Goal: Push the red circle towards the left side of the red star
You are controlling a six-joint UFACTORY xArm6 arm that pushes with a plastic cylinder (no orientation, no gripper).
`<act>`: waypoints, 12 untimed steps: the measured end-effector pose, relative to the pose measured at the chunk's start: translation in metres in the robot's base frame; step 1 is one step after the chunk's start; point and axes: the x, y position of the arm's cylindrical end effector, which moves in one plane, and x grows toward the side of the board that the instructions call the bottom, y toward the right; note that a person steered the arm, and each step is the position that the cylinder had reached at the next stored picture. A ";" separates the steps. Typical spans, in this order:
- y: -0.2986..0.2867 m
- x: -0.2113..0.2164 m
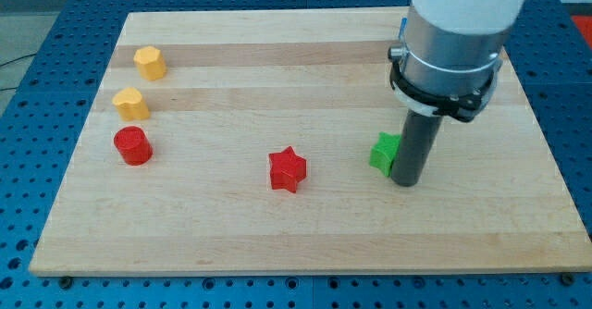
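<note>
The red circle (132,146) sits on the wooden board near the view's left edge. The red star (287,169) lies near the board's middle, to the right of the circle and well apart from it. My tip (405,183) rests on the board at the view's right, far from the red circle and to the right of the red star. It touches or partly hides a green block (384,152) on its left.
Two yellow blocks stand at the view's upper left: one (149,62) near the top, the other (130,103) just above the red circle. The wooden board (305,244) lies on a blue perforated table (28,115).
</note>
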 end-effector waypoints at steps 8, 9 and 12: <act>-0.384 -0.031; -0.379 -0.041; -0.334 -0.048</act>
